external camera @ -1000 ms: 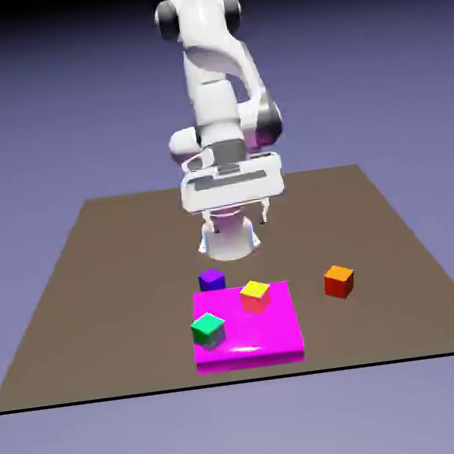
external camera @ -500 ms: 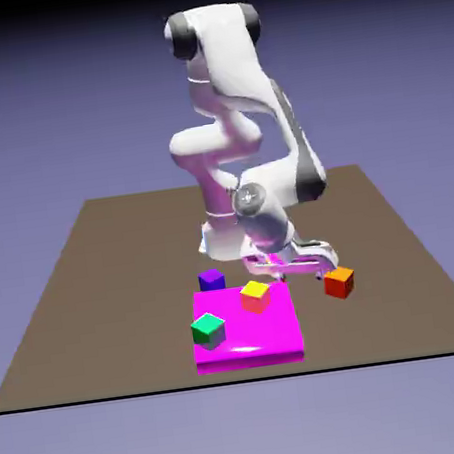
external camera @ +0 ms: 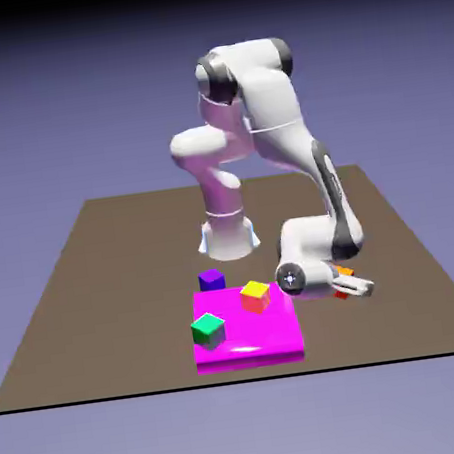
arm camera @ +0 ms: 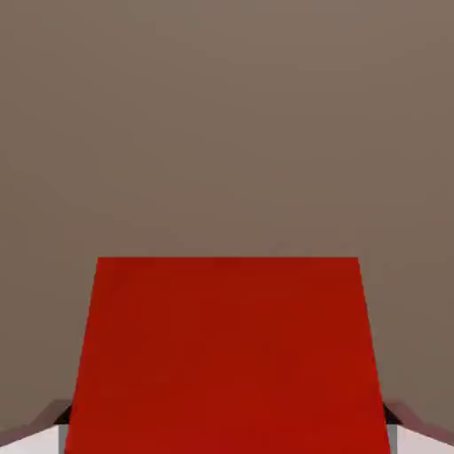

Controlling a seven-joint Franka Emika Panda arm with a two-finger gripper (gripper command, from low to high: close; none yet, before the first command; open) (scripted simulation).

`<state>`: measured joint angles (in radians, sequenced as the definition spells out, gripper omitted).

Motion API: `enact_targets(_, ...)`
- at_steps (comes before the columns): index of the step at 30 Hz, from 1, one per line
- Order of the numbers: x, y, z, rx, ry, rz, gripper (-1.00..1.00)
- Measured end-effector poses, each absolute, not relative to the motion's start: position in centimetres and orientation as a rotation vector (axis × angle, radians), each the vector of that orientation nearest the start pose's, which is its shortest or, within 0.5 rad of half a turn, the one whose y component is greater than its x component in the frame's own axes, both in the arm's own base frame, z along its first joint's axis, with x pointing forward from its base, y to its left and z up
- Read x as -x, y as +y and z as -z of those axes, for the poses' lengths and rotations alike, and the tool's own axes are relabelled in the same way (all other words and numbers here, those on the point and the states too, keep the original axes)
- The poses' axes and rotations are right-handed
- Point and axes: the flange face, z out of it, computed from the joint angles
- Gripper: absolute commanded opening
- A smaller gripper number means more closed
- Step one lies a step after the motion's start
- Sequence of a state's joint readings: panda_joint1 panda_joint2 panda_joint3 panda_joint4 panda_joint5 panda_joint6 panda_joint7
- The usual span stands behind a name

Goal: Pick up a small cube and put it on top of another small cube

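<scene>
The small cube with the orange top (external camera: 345,271) sits on the brown table to the exterior view's right of the slab, mostly hidden behind my hand. My gripper (external camera: 346,287) is down around it. In the hand view its red side (arm camera: 226,355) fills the lower half of the picture. My fingertips (arm camera: 43,430) show only at the two bottom corners, pressed against both its sides, so the gripper (arm camera: 227,439) is closed on it. The dark purple cube (external camera: 212,278) stands on the table just behind the slab's far left corner.
A flat magenta slab (external camera: 252,345) lies near the table's front edge, left of my hand. A yellow-topped cube (external camera: 255,295) and a green cube (external camera: 208,328) rest on it. The robot's base (external camera: 228,236) stands behind the purple cube.
The arm swung to the exterior view's right and came down, bringing the hand from beside the yellow-topped cube to around the orange-topped cube. No cube has moved.
</scene>
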<state>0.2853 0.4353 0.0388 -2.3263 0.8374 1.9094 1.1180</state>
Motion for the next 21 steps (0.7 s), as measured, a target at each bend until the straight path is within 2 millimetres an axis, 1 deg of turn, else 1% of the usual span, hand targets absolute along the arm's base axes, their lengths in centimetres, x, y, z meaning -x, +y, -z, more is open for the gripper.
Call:
enact_targets(1,-40.2,19.4,-14.5,2.104,1.804,-1.513,-1.0)
enact_targets(3,-43.2,17.7,-17.2,2.136,1.731,-1.439,-1.0)
enact_targets(4,-44.2,16.0,-18.2,2.154,1.711,-1.407,-1.0)
enact_targets(6,-45.4,11.5,-19.7,2.191,1.696,-1.352,-1.0)
enact_targets(8,-46.0,6.8,-21.1,2.226,1.689,-1.302,-1.0)
enact_targets(11,-46.0,-0.4,-23.3,2.275,1.694,-1.234,-1.0)
enact_targets(12,-45.0,-2.7,-23.1,2.28,1.711,-1.246,-1.0)
enact_targets(13,-43.2,-4.8,-22.2,2.276,1.734,-1.283,-1.0)
enact_targets(15,-39.4,-8.6,-20.7,2.258,1.769,-1.368,-1.0)
enact_targets(17,-35.1,-11.7,-19.5,2.228,1.791,-1.463,-1.0)
enact_targets(18,-33.0,-12.9,-18.9,2.209,1.796,-1.513,-1.0)
enact_targets(19,-31.3,-13.0,-18.1,2.186,1.799,-1.563,-1.0)
enact_targets(20,-31.3,-13.0,-18.1,2.186,1.799,-1.563,-1.0)
enact_targets(21,-30.5,-12.4,-16.8,2.186,1.798,-1.563,-1.0)
